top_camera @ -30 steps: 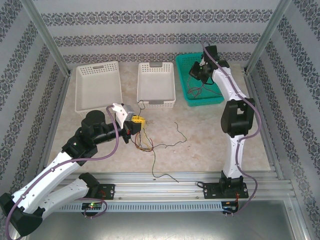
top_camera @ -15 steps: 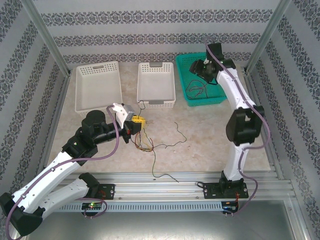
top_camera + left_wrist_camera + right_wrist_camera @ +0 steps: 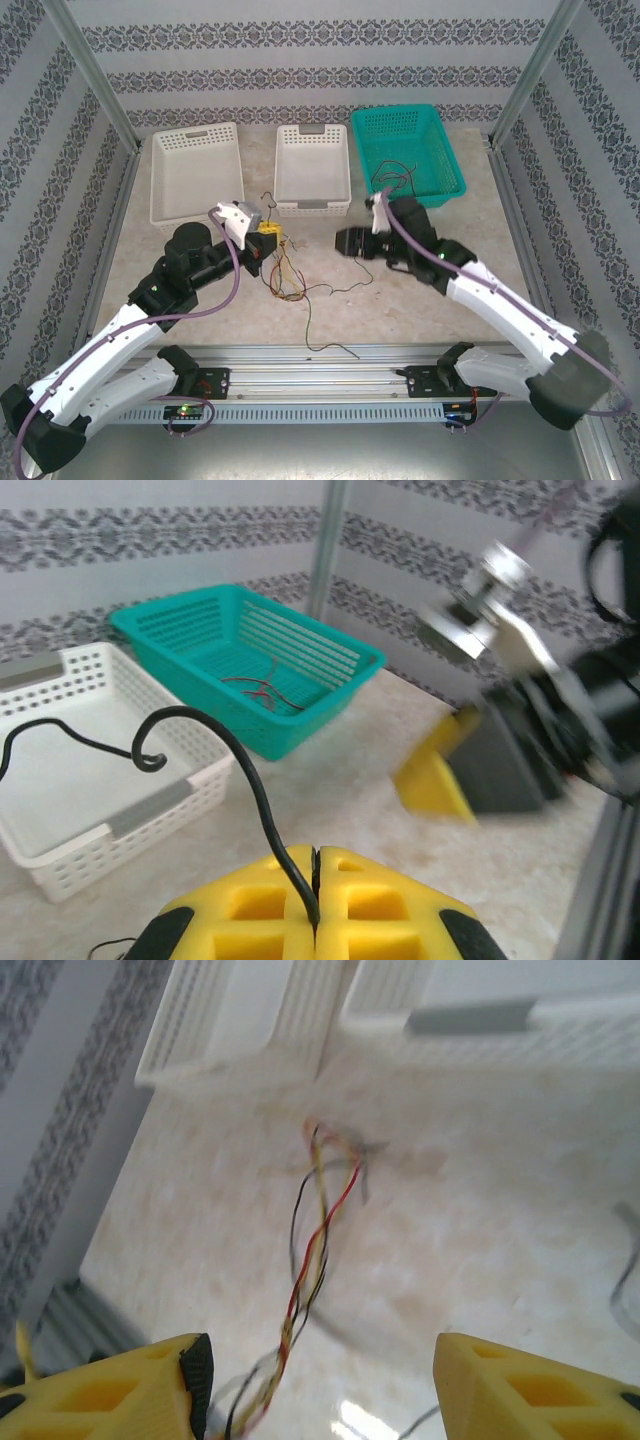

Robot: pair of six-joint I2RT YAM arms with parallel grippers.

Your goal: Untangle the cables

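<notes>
Cables (image 3: 288, 280): twisted red/yellow/black bundle on tabletop (image 3: 385, 305) near white baskets (image 3: 310, 208) (few strands in teal basket (image 3: 395, 110)). Left tool (image 3: 315, 880) pinches black strand (image 3: 255, 790); right tool (image 3: 342, 242) wide, empty, facing bundle. Likely mid-separation; next: right grabs one strand, pulls clear.

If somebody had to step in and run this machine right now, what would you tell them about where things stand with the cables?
Left gripper: shut on a black cable.
Right gripper: open, holding nothing, well above the table and facing the twisted bundle of red, yellow and black cables.
Done: a few red cables lie in the teal basket.
Left: the bundle is not yet pulled apart, and loose strands lie on the table.
</notes>
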